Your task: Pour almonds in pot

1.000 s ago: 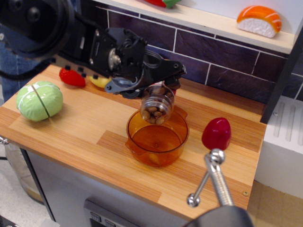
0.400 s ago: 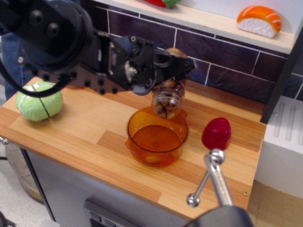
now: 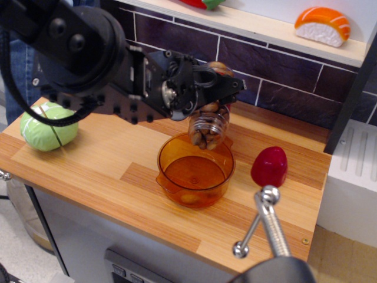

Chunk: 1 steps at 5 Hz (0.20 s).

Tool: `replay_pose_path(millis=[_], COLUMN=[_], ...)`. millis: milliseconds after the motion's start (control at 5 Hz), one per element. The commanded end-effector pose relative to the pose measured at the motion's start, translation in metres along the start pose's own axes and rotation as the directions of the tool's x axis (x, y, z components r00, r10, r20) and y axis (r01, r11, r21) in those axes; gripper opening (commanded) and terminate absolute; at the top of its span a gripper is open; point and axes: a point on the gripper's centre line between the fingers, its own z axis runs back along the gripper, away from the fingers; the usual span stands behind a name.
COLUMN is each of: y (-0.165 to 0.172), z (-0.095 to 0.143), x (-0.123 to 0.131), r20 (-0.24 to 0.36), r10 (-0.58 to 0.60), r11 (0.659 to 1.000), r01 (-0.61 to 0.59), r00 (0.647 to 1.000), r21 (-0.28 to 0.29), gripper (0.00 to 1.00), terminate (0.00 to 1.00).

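Observation:
My gripper (image 3: pixel 217 94) is shut on a clear plastic jar (image 3: pixel 208 127) that holds tan-brown almonds (image 3: pixel 204 138). The jar hangs mouth-down over the far rim of the translucent orange pot (image 3: pixel 195 171), which stands on the wooden counter with two small side handles. The almonds sit packed at the jar's lower end, just above the pot's rim. The pot's inside looks empty of almonds. The black arm covers the jar's middle and its label.
A green cabbage toy (image 3: pixel 48 125) sits at the counter's left. A dark red round toy (image 3: pixel 270 165) stands right of the pot, with a metal rod (image 3: pixel 268 219) in front of it. A sushi toy (image 3: pixel 322 25) lies on the back shelf.
The jar moved right and back, from over the pot's middle to its far rim, and now hangs more upright with its mouth down. The arm followed and now hides the toys behind it.

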Motion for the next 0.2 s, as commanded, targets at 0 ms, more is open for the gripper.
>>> replay_pose_path(millis=[0], y=[-0.0140], z=[0.0057], x=[0.0326], r20=[0.121], r10=[-0.016], r11=[0.993], r01=[0.030], r00=[0.992], r21=[-0.115], gripper=[0.00], terminate=[1.00])
